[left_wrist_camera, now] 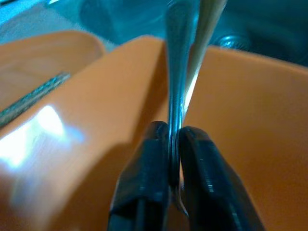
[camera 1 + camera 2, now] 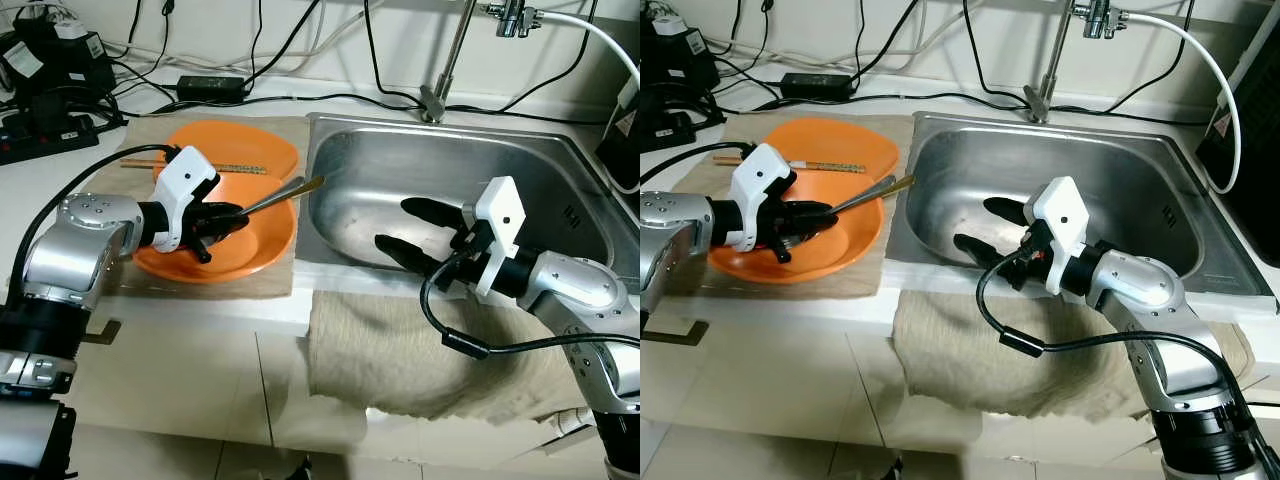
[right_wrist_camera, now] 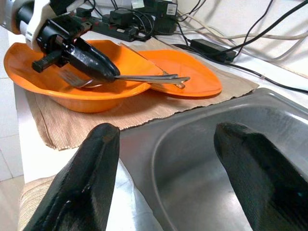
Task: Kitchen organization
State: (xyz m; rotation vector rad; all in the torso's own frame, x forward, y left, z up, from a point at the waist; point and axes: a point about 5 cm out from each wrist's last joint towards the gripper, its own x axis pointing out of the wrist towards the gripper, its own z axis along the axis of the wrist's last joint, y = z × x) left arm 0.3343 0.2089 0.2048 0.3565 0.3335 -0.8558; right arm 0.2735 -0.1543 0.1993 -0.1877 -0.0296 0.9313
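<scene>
Over the orange bowl the left hand pinches the handles of two pieces of metal cutlery, one silver and one gold. Its two black fingers are squeezed tight on them. The handles stick out past the bowl's edge toward the sink, and the other ends sit down in the bowl.

The bowl rests on a tan woven mat. Behind the bowl, on the same mat, lies one flat orange plate with a pair of chopsticks across it. So there are two orange dishes.

The mat lies on a white table. Right beside it is one steel sink, set into the table. The right hand hangs just over the sink's near edge with its two black fingers spread wide apart, holding nothing. A beige towel hangs over the table's front edge below the sink.

One tap stands behind the sink. Black cables run along the white wall, and a black power brick and a power strip lie at the back of the table. I cannot read any writing.
</scene>
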